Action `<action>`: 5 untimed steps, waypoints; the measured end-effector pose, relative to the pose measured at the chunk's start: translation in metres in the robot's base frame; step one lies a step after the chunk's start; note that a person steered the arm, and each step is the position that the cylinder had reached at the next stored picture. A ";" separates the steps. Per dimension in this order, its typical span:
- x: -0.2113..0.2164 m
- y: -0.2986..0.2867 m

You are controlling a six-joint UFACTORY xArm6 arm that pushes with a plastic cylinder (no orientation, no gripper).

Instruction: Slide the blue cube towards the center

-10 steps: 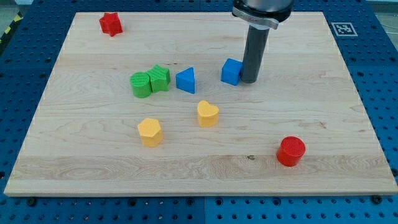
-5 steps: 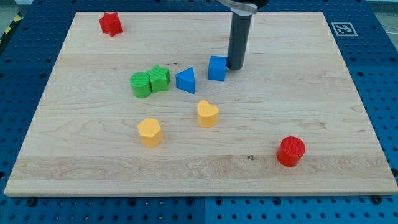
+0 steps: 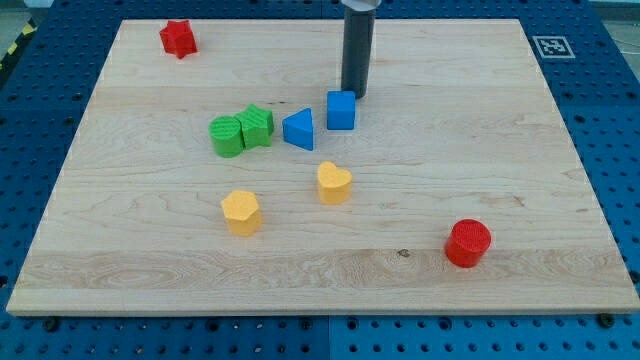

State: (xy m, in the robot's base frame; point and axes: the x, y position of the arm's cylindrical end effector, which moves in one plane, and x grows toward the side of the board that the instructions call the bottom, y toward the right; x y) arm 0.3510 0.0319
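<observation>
Blue cube [image 3: 341,110]: small, solid blue, sits flat & upright on the board, one face twd the view's bottom. Lies just below my tip [image 3: 352,95], a bit to the view's left of it, top right corner abt touching the rod's end.

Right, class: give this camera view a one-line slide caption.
My tip sits just behind the blue cube, beside the blue triangle.

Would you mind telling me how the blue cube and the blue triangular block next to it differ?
The blue cube is square-faced; the blue triangular block is a wedge with a point toward the view's left. The cube lies just below my tip; the triangular block sits farther to the view's left, nearer the green blocks. Both share the same blue.
</observation>
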 end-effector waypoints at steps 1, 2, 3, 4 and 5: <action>0.004 -0.004; 0.016 -0.004; 0.019 -0.004; 0.020 -0.004; 0.021 -0.004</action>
